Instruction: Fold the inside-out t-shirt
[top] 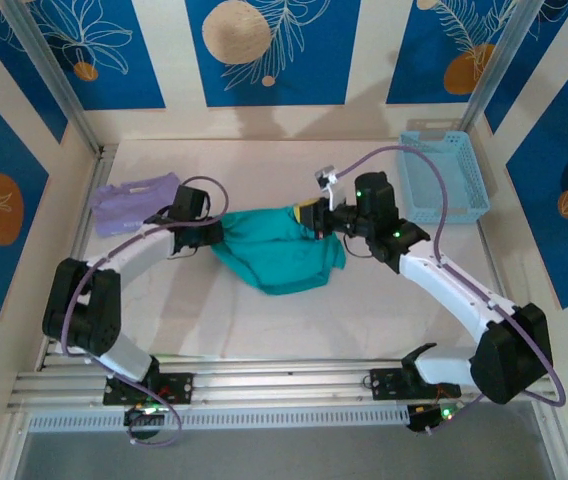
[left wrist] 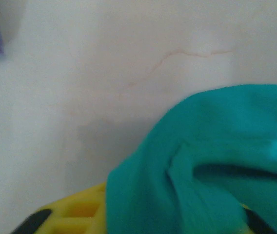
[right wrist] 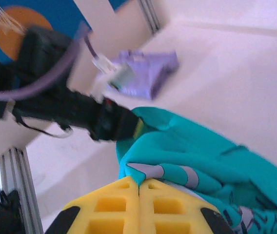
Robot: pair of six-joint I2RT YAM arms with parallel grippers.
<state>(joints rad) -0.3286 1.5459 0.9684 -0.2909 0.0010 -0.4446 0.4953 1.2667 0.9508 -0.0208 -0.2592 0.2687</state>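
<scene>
The inside-out t-shirt (top: 282, 255) is a teal-green bunched heap in the middle of the table. My left gripper (top: 211, 233) is at its left edge. In the left wrist view the teal fabric (left wrist: 211, 161) drapes over the gap between the jaws, one yellow finger (left wrist: 75, 209) shows beside it, and the jaws stand apart. My right gripper (top: 314, 215) is at the shirt's upper right edge. Its yellow fingers (right wrist: 114, 204) meet, pinching a fold of the t-shirt (right wrist: 197, 151) with a pale strip along the hem.
A folded lavender garment (top: 134, 203) lies at the back left, close behind the left arm. A light blue basket (top: 444, 175) stands at the back right. Bare table (top: 294, 320) stretches between the shirt and the front rail.
</scene>
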